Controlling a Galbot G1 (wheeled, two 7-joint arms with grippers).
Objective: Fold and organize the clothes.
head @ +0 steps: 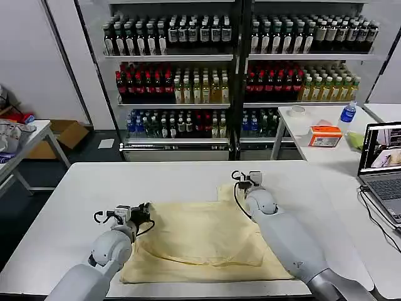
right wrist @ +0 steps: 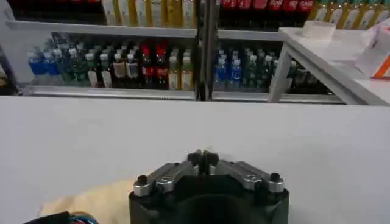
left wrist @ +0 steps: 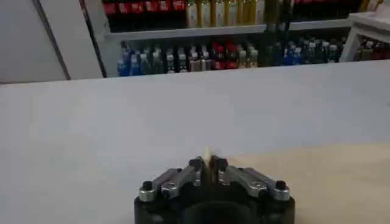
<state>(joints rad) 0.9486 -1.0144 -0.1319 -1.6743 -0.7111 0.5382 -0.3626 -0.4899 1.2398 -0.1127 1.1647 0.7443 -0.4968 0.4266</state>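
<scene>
Table (head: 75,188): one, white, carrying the garment
T-shirt (head: 207,241): one, pale yellow, spread on the table's near half, partly folded over itself
Grippers: two, both low at the shirt's far edge
Left gripper (left wrist: 207,165): at the shirt's far left corner, jaws closed, a small peak of yellow fabric pinched between the tips
Right gripper (right wrist: 203,159): at the far right corner, jaws pressed together; held fabric, cannot tell
</scene>
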